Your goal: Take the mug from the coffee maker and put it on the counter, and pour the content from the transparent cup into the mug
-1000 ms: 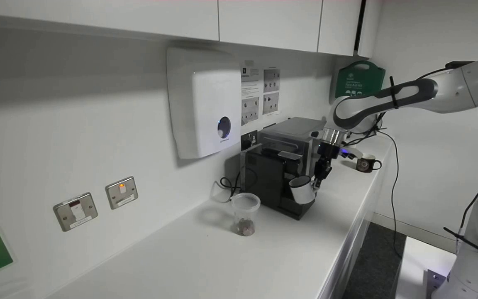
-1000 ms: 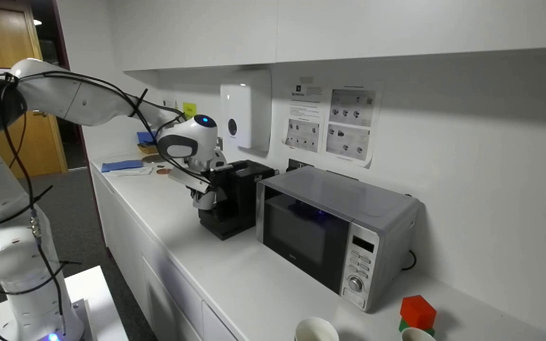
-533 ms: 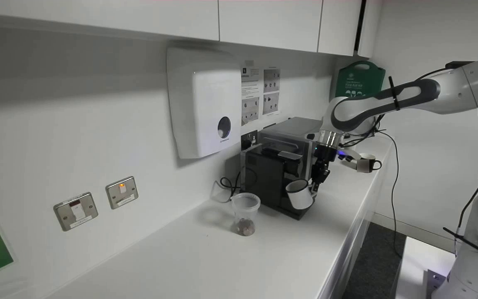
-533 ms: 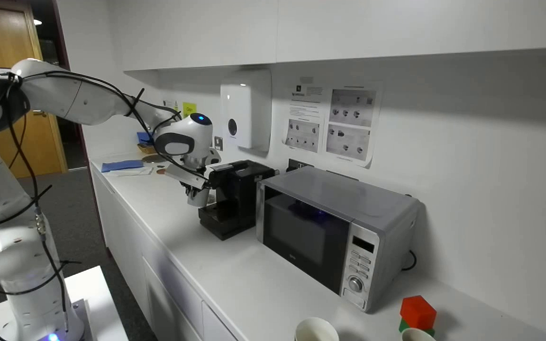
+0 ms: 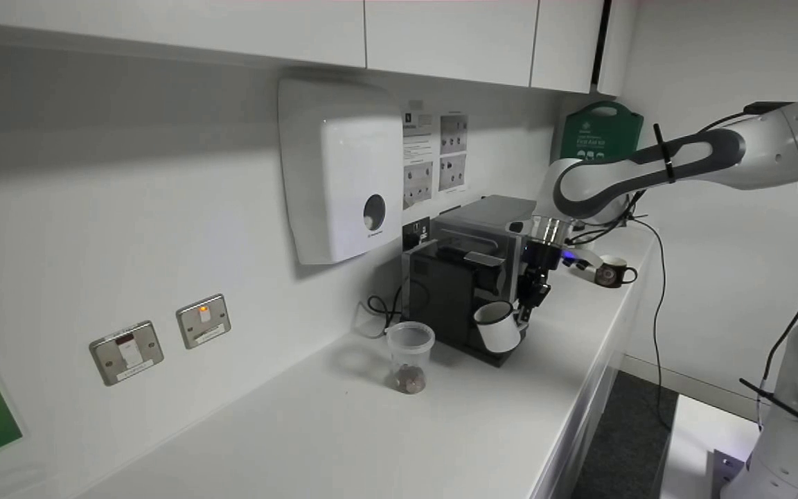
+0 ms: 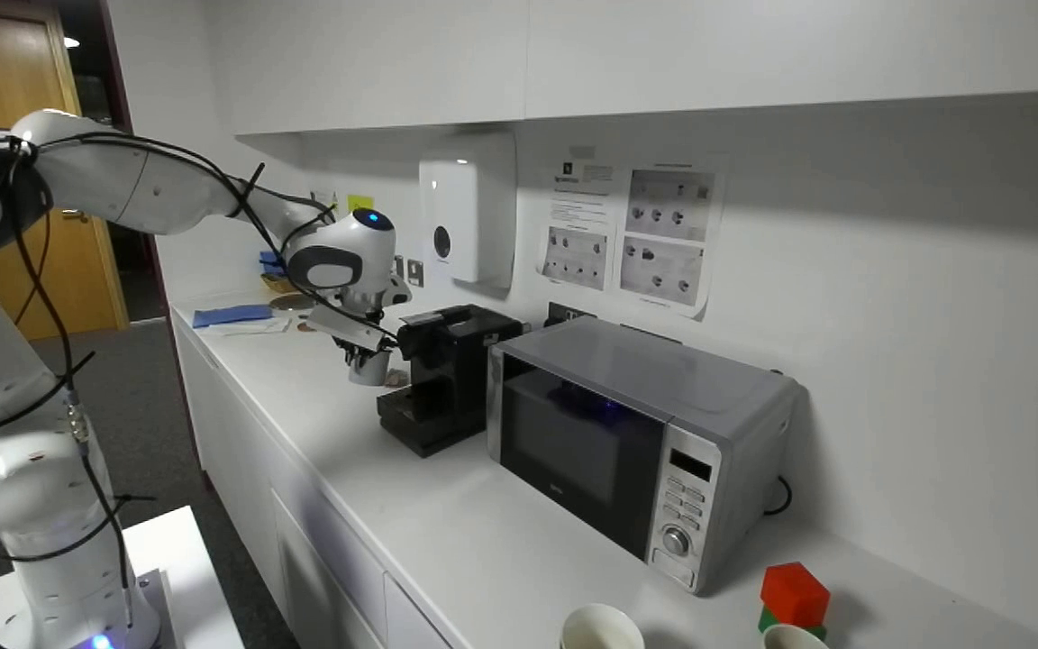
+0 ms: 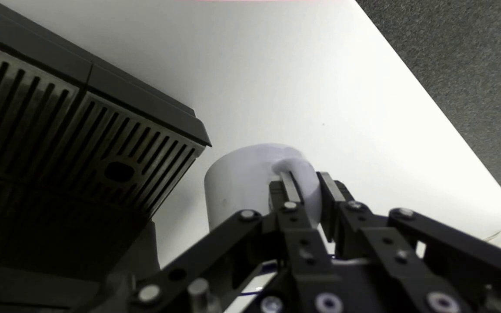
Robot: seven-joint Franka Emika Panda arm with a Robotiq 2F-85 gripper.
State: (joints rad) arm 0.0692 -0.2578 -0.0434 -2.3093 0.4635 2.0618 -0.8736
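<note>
My gripper (image 7: pixel 308 191) is shut on the handle of the white mug (image 7: pixel 239 187), one finger through the handle and one outside. In an exterior view the mug (image 5: pixel 500 334) hangs tilted beside the black coffee maker (image 5: pixel 440 298), its dark mouth leaning away from the gripper (image 5: pixel 528 309). In an exterior view the mug (image 6: pixel 368 370) is clear of the coffee maker's drip base (image 6: pixel 424 424), above the white counter (image 6: pixel 447 505). The transparent cup (image 5: pixel 411 346) stands upright on the counter, with dark brownish content at its bottom; it is out of the wrist view.
A grey microwave (image 6: pixel 591 433) stands beside the coffee maker. A dark mug (image 5: pixel 612 272) stands further along the counter. White cups (image 6: pixel 603 628) and a red block (image 6: pixel 794 595) sit near the counter's end. A white dispenser (image 5: pixel 343 173) hangs on the wall. Blue cloth (image 6: pixel 232 315) lies at the far end.
The gripper and mug have moved away from the front of the coffee maker, slightly toward the transparent cup's side. The mug stays held and tilted. The transparent cup has not moved.
</note>
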